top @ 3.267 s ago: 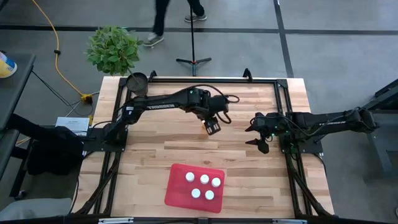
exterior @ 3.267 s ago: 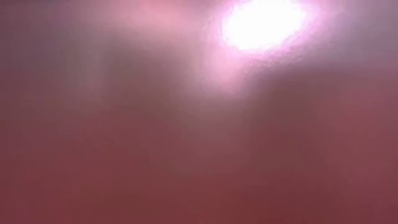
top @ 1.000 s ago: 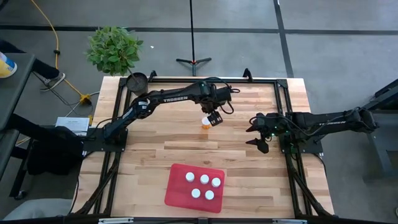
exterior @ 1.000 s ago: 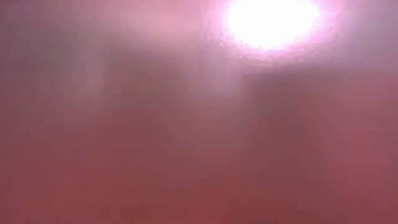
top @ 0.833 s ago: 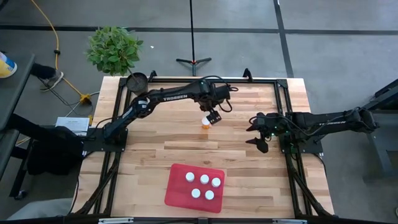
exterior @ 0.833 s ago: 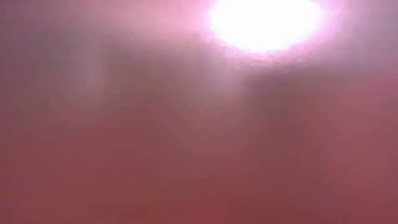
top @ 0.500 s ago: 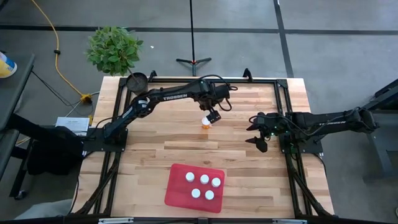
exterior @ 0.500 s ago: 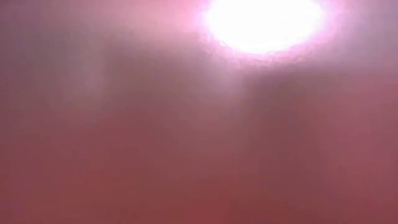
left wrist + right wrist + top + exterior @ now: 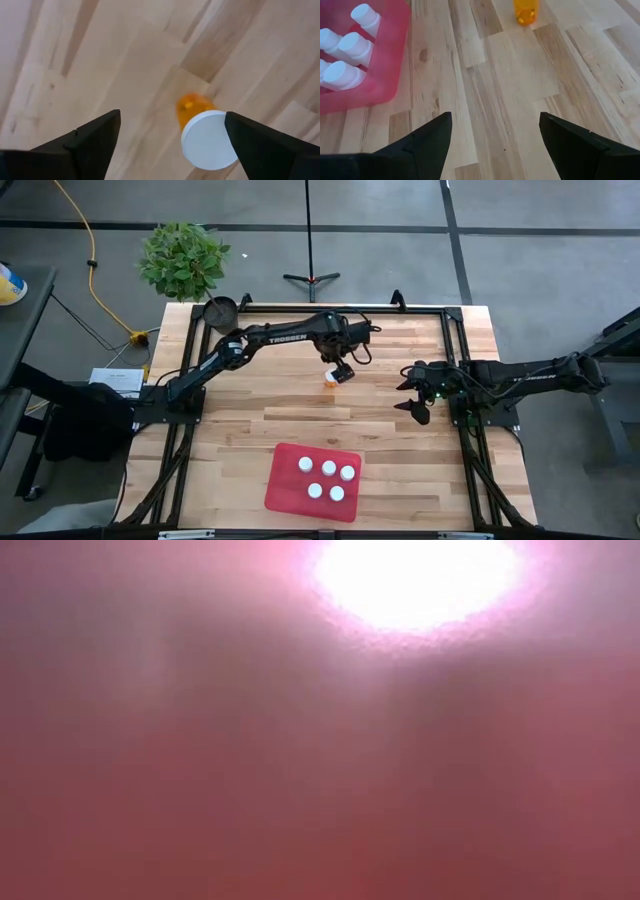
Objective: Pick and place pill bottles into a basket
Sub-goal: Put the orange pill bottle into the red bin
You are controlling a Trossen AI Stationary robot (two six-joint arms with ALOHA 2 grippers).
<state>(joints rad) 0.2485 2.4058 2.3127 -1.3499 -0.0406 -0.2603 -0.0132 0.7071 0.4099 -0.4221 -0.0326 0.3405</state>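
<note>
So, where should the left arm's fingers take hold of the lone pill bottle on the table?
Probably from straight above, closing on the sides of the pill bottle at or just below its white cap. It stands upright, cap up, already between the open fingers of the left gripper, with bare table around it.

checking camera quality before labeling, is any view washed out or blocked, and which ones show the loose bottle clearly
Low view: unusable, a blurred reddish haze with a blown-out white glare at the top. High view: evenly lit, the loose pill bottle small under the left gripper. Left wrist view: sharp, white cap between open fingers. Right wrist view: clear, basket at one edge.
</note>
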